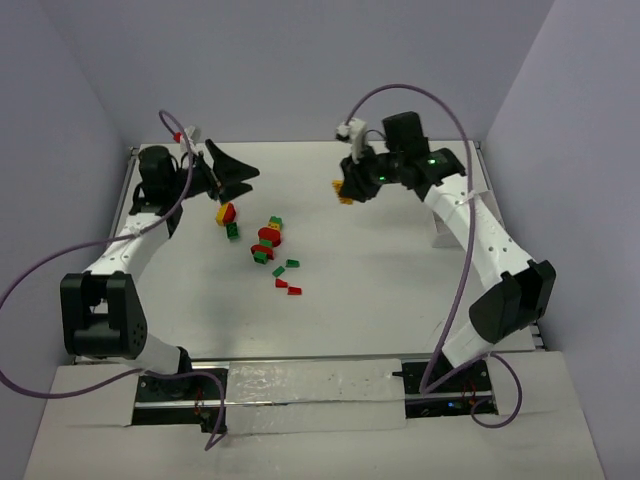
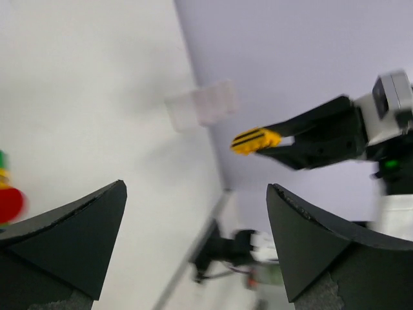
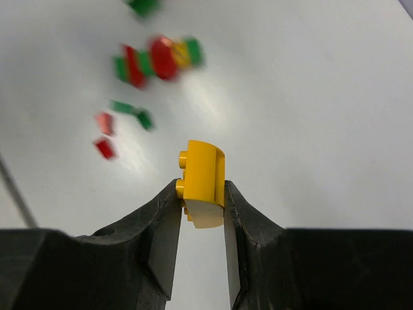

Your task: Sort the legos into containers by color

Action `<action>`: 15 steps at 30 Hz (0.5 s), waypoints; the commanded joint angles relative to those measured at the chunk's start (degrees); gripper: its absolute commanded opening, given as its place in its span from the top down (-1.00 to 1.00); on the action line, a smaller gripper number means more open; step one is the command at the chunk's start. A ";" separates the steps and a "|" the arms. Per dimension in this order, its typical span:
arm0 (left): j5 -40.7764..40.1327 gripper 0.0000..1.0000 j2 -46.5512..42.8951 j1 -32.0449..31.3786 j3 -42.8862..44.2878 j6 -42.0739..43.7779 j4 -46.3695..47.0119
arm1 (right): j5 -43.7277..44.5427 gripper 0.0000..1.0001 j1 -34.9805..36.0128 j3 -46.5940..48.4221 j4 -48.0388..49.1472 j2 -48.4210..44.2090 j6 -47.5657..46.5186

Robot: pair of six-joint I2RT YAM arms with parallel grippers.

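Observation:
My right gripper is shut on a yellow lego and holds it above the white table; from above this gripper hangs at the back centre-right. The left wrist view shows the same yellow lego in those black fingers. Red and green legos lie scattered mid-table, and a yellow-and-red pair sits just below my left gripper. That gripper stands wide open and empty. The containers show as a blurred translucent white tray by the table's right edge.
Purple cables loop above both arms. The table ends at metal rails on the left and right, with lilac walls close behind. More loose red legos lie nearer the front.

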 commanded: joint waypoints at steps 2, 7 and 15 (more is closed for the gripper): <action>-22.18 -0.99 -4.83 -5.82 13.47 42.07 -39.59 | 14.60 1.00 -13.72 2.26 -18.51 -1.53 -7.56; -28.54 -0.98 -4.02 -8.33 15.78 46.85 -43.18 | 28.53 1.00 -22.23 9.09 -27.54 6.93 -9.42; -29.47 -0.98 -4.74 -8.37 14.08 47.31 -42.20 | 39.30 1.00 -31.37 22.34 -34.91 20.63 -4.06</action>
